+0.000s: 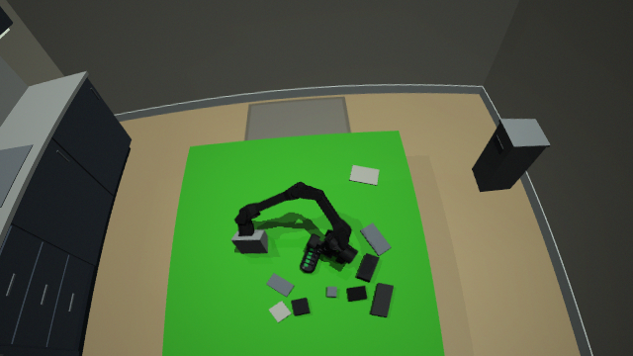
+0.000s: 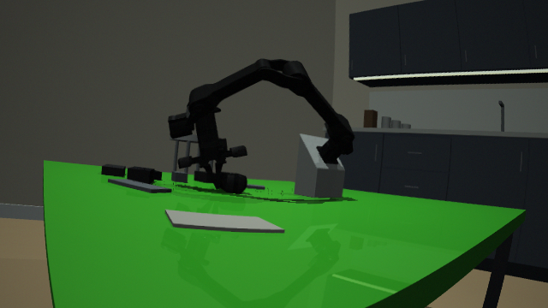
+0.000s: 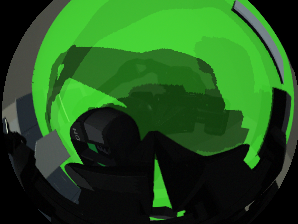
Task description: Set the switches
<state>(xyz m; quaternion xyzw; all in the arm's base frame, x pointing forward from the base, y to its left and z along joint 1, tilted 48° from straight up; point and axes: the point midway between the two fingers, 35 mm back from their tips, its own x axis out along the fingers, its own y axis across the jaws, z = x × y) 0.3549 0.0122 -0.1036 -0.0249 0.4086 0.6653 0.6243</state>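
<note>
The dark grey controller unit (image 1: pixel 310 255) (image 2: pixel 233 183) (image 3: pixel 105 135) lies on the green bench, long and round-ended. The top view shows its row of switches with green parts facing up; single settings are too small to read. In the wrist view it is at the lower left, its switch face seen obliquely with a little lettering and green. Whether it sits fully flat is unclear. Its underside label is hidden. My gripper (image 2: pixel 217 184) (image 3: pixel 153 135) is shut and empty, pointing down close beside the unit, low over the bench. Whether the fingertips touch the unit cannot be told.
The arm's grey base block (image 1: pixel 250 243) (image 2: pixel 318 181) stands left of the unit in the top view. A grey plate (image 1: pixel 376 239) (image 2: pixel 139 186) (image 3: pixel 265 37) and dark blocks (image 1: pixel 367 267) (image 1: pixel 382 300) lie right. A small grey cube (image 1: pixel 331 292) and a white plate (image 1: pixel 364 175) (image 2: pixel 223 222) also lie there.
</note>
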